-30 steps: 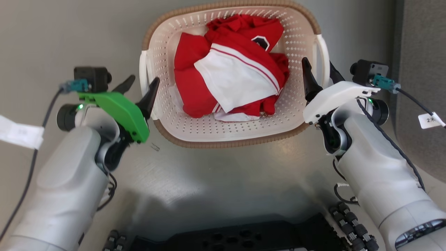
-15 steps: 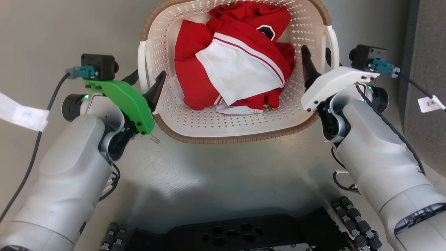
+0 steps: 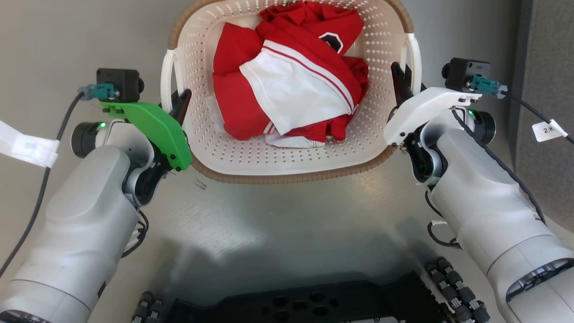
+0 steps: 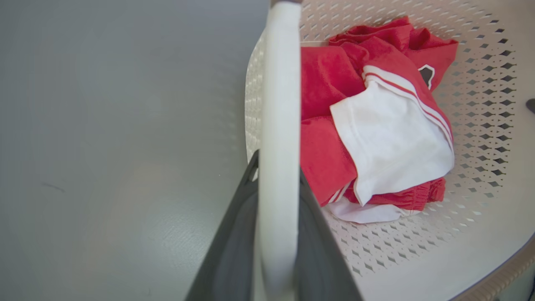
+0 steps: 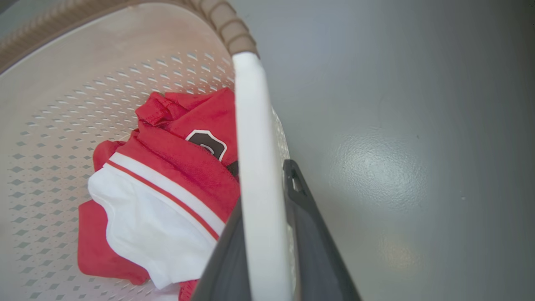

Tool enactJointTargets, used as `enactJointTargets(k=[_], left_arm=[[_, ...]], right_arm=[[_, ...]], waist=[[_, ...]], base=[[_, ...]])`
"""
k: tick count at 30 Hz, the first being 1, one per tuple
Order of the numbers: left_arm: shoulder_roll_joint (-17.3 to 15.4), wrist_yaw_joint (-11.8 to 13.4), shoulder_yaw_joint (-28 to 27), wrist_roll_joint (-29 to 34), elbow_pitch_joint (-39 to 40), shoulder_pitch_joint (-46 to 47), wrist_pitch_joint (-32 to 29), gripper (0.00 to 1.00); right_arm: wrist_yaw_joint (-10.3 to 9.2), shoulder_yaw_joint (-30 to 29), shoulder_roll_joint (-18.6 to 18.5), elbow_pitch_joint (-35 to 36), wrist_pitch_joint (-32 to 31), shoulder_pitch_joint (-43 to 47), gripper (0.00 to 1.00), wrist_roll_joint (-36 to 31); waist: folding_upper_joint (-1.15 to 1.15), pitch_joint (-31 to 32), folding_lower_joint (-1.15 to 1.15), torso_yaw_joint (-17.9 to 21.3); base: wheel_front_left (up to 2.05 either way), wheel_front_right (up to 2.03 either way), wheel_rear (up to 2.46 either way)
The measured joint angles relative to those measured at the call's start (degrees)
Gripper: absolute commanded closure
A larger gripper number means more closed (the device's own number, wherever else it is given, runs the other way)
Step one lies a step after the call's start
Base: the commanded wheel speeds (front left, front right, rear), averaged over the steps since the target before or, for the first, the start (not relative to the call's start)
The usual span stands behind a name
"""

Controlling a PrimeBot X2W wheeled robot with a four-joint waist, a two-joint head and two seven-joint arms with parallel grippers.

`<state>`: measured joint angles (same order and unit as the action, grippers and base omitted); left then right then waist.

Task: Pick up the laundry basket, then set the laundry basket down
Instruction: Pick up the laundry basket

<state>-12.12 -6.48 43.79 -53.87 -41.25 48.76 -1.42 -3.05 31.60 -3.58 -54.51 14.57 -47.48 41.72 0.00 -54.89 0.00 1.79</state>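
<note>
Nearest, the left gripper (image 3: 178, 102) is clamping the left handle (image 4: 279, 125) and the right gripper (image 3: 401, 80) is clamping the right handle (image 5: 257, 167) (fingers flanking each). Beyond, the laundry basket (image 3: 287, 172), holding red-and-white clothes (image 3: 287, 85), is resting on or just over the grey floor (image 3: 287, 224). The grasp looks done, while lifting and setting down are probably remaining.

One laundry basket (image 3: 287, 176) holds one red-and-white clothes heap (image 3: 287, 85). Two tools show: the left tool (image 3: 177, 100) and the right tool (image 3: 407, 76).
</note>
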Motion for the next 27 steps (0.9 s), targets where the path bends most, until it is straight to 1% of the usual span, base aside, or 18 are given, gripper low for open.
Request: enactJointTargets(k=[5,9,14,21,27], left_arm=[[0.1,0.0,1.3,-1.5,-1.2,0.0,0.6,1.00],[0.2,0.0,2.7,-1.9,-3.0,-0.1,1.1,1.00],[0.7,-0.1,4.4,-2.7,-4.6,-0.8,1.1,1.00],[1.1,-0.1,4.9,-5.7,-6.6,-2.4,1.0,1.00],[1.8,-0.1,5.5,-7.7,-8.4,-4.9,0.8,1.00]], right_arm=[[0.32,0.4,0.1,-0.9,0.0,0.1,1.00,0.7],[1.54,2.2,0.0,-2.4,0.0,0.7,1.00,0.7],[2.69,2.8,0.2,-3.8,0.0,2.1,1.00,1.7],[4.94,5.3,0.4,-6.0,-0.5,2.5,1.00,3.3],[6.06,7.0,0.6,-7.6,-2.2,3.7,1.00,4.3]], waist=[[0.00,1.9,0.00,0.1],[0.00,3.9,0.00,0.1],[0.00,7.1,0.00,0.2],[0.00,12.3,0.00,0.6],[0.00,17.1,0.00,1.0]], base=[[0.00,0.00,0.00],[0.00,0.00,0.00],[0.00,0.00,0.00],[0.00,0.00,0.00],[0.00,0.00,0.00]])
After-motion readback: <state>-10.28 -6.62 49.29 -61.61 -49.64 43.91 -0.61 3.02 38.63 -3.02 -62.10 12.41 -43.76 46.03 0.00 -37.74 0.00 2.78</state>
